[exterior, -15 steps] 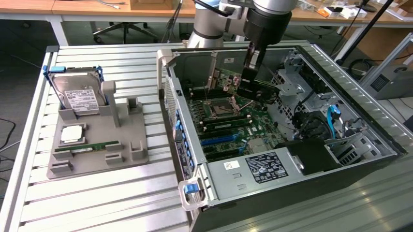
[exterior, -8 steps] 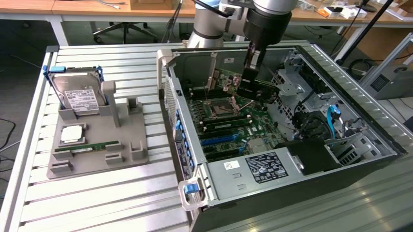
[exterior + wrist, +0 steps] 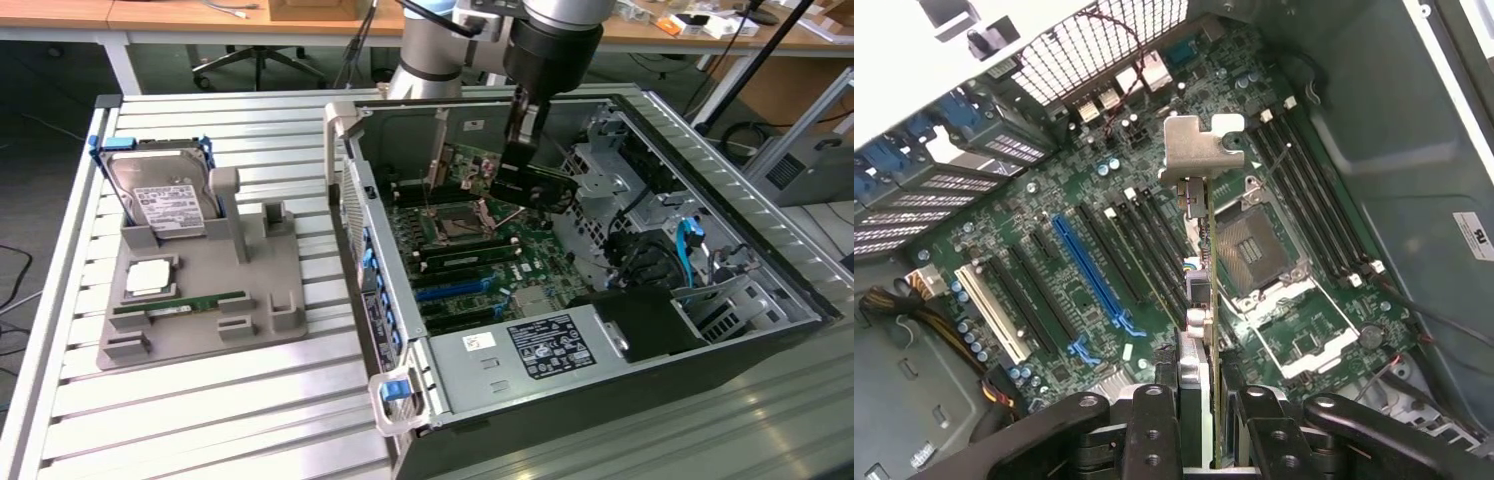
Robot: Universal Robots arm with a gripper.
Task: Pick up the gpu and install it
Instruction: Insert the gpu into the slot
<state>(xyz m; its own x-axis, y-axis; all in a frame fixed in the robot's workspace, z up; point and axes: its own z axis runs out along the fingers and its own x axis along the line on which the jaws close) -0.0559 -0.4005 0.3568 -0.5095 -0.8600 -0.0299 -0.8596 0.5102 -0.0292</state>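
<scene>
- Gripper (image 3: 1199,420): fingers (image 3: 1154,430) closed on the gpu, pinching its thin edge from both faces; the grasp keeps the card edge-on and hanging straight below the wrist, evidently so its connector edge can meet a slot squarely.
- Gpu (image 3: 1199,250): held inside the open computer case (image 3: 400,330), above the motherboard (image 3: 1104,260), not seated in any slot. In the wrist view it is seen edge-on, its silver metal bracket (image 3: 1199,150) at the far end, pointing toward the perforated rear wall of the case, where a bracket would belong.
- Blue slot (image 3: 1089,275): long expansion connector on the motherboard, lying well to the left of the line of the card in the wrist view, vacant; whether the card is aligned with it cannot be told.
- CPU socket (image 3: 1254,245): open, flanked by memory slots; the card hangs near it.
- Computer case: lies on its side on the bench (image 3: 200,420) with the side panel off, giving access from above.
- Grey fixture tray (image 3: 200,310): on the bench at the exterior view's left, well apart from the case; carries a hard drive (image 3: 160,200) upright in a blue frame and a memory stick (image 3: 180,303) lying flat.
</scene>
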